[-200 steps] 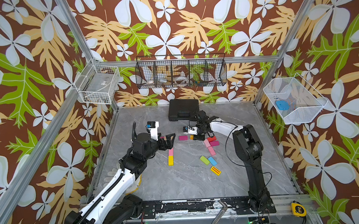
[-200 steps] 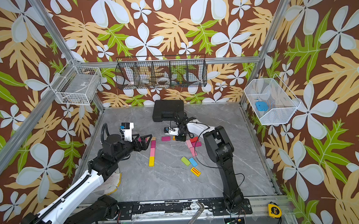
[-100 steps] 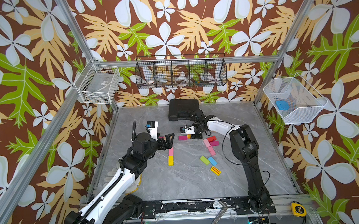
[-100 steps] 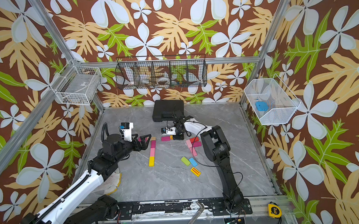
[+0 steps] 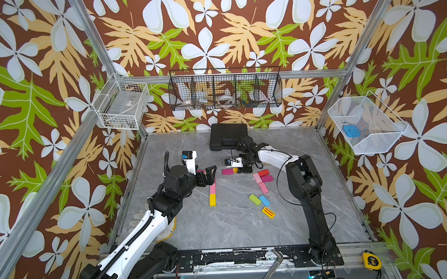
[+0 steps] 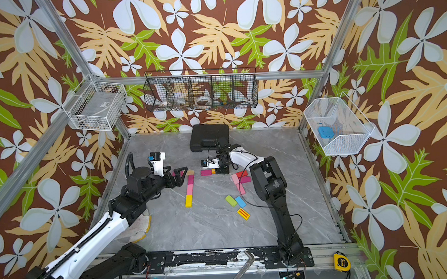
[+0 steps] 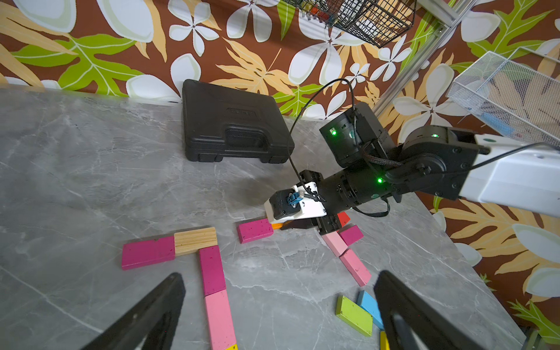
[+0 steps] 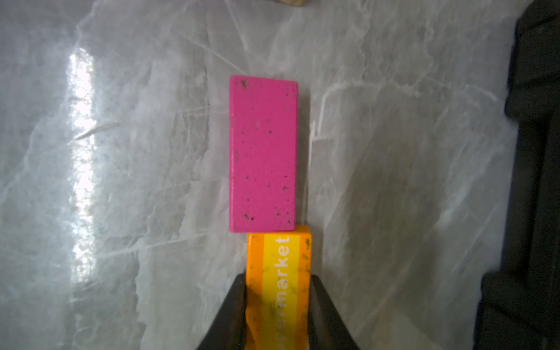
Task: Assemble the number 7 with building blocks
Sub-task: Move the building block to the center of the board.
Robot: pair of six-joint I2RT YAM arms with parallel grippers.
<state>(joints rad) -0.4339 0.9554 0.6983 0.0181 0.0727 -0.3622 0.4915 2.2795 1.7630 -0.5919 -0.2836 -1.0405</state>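
Right gripper [image 8: 277, 280] clamped on orange yellow-striped rectangular block [image 8: 278, 257], end-on just beside flat magenta block [image 8: 263, 153] on grey marble tabletop [image 5: 221, 231]; left gripper [image 7: 280, 274] wide open, empty, by partial 7 of blocks [image 7: 212, 269].

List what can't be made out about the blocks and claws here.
- Orange block in the right claw: rear end and first letters cut off by the right wrist view's edge.
- Plain yellow block: nearly all cut by the left wrist view's edge.
- Black wire basket: contents too small in both top views.
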